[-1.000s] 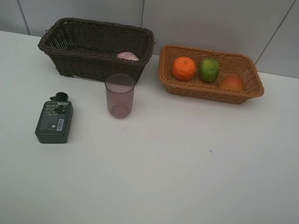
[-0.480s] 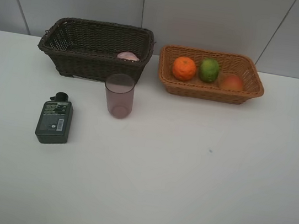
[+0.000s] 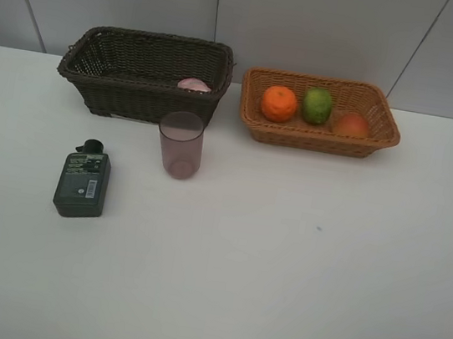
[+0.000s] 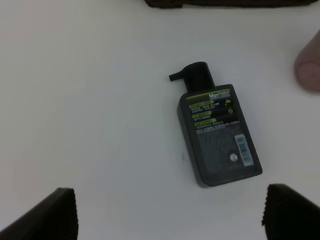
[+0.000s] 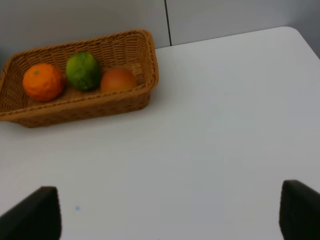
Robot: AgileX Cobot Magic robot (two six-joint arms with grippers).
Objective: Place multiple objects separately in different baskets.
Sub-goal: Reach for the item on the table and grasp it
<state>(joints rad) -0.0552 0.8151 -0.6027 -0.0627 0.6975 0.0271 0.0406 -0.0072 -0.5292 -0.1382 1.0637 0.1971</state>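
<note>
I take the dark brown basket [image 3: 135,102] as my mark on the white table [image 3: 280,270]; the rounded pink lump [image 3: 194,85] lies inside it, at its right end in the high view; the pink cup [image 3: 180,145] stands upright just in front of that same end, apart from the wicker; the dark green flask [image 3: 82,184] lies flat on its back further forward, toward the basket's left end.

Just to its right sits the tan basket [image 3: 315,140]; in it the orange [image 3: 279,103] is nearest the dark basket, then the lime [image 3: 317,106], then the peach [image 3: 352,124].

My left gripper [image 4: 172,215] is spread wide over the table near the flask, touching nothing; my right gripper [image 5: 165,212] is likewise spread and empty.
</note>
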